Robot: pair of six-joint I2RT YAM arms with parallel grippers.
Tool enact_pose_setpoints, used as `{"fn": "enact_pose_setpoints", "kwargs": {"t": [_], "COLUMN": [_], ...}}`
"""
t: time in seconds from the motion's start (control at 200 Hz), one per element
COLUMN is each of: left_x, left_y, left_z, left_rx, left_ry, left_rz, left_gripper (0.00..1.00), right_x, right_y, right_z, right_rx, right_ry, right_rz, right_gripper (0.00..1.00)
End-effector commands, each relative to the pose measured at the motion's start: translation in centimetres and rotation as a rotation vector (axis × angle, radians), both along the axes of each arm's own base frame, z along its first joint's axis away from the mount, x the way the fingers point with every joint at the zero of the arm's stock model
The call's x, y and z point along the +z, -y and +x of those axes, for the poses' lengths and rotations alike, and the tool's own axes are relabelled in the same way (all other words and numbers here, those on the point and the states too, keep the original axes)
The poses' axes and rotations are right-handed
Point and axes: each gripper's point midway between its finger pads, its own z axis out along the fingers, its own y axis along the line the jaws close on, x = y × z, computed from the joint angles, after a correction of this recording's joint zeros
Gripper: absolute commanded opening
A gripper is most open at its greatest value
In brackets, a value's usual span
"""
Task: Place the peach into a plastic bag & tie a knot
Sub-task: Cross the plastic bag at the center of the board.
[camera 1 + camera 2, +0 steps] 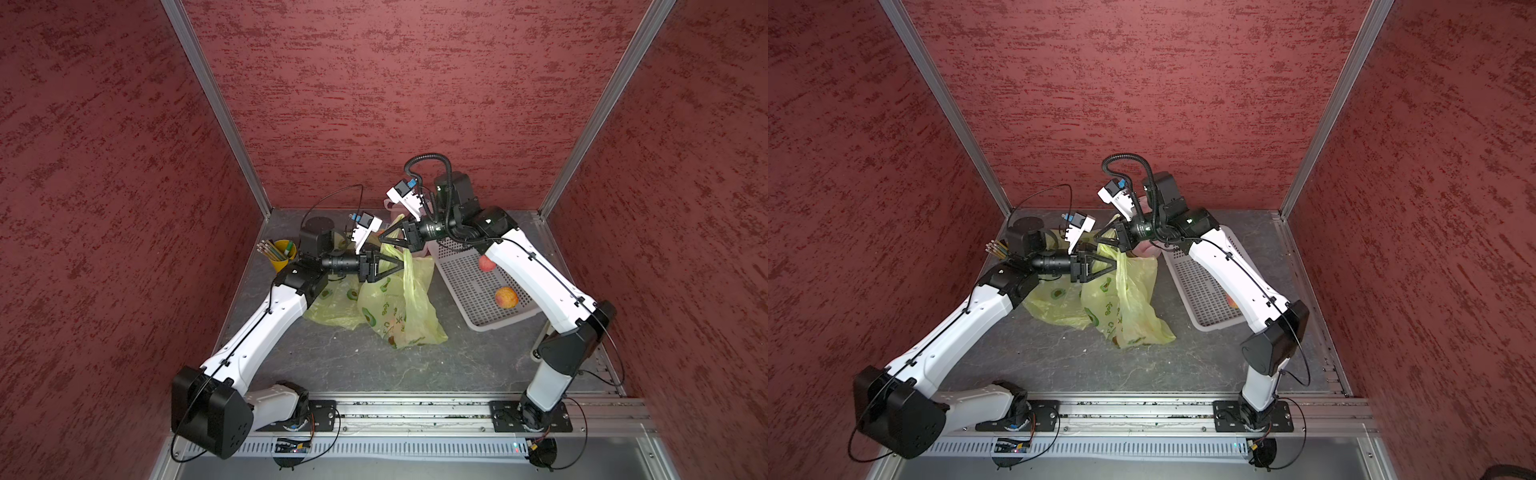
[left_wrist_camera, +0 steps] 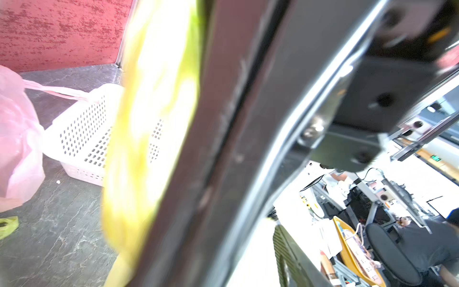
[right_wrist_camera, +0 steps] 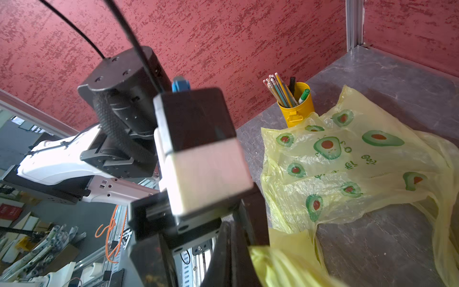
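Observation:
A yellow avocado-print plastic bag (image 1: pixel 401 309) (image 1: pixel 1125 311) lies crumpled mid-table, and one strip of it rises to the grippers. My right gripper (image 1: pixel 381 236) (image 1: pixel 1096 237) (image 3: pixel 233 251) is shut on that strip (image 3: pixel 275 268). My left gripper (image 1: pixel 400 266) (image 1: pixel 1113 266) hovers just in front of it, beside the blurred strip (image 2: pixel 154 119). It is open, with bare space beside its ribbed pad (image 2: pixel 285 251). One peach (image 1: pixel 506 297) lies in the white basket, and another (image 1: pixel 485 262) shows by the right arm. A dim reddish patch (image 1: pixel 392 340) shows through the bag; I cannot tell what it is.
The white perforated basket (image 1: pixel 465 282) (image 1: pixel 1200 286) (image 2: pixel 82 129) stands at the right, under the right arm. A pink bag (image 2: pixel 17 139) (image 1: pixel 1148 249) sits behind the grippers. A yellow cup of pencils (image 1: pixel 283 250) (image 3: pixel 296 109) stands at the back left. Red walls close three sides.

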Motion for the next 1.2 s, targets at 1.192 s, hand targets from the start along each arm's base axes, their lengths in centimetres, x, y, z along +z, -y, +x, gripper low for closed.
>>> {"fn": "enact_pose_setpoints", "kwargs": {"t": [1.192], "left_x": [1.4], "left_y": [2.6], "left_z": [2.1], "left_rx": [-0.020], "left_ry": [-0.009], "left_rz": [-0.144], "left_gripper": [0.42], "right_x": [0.7], "right_y": [-1.2], "right_z": [0.3], "right_rx": [0.028], "right_ry": [-0.049], "right_rz": [0.210], "right_gripper": [0.00]}}
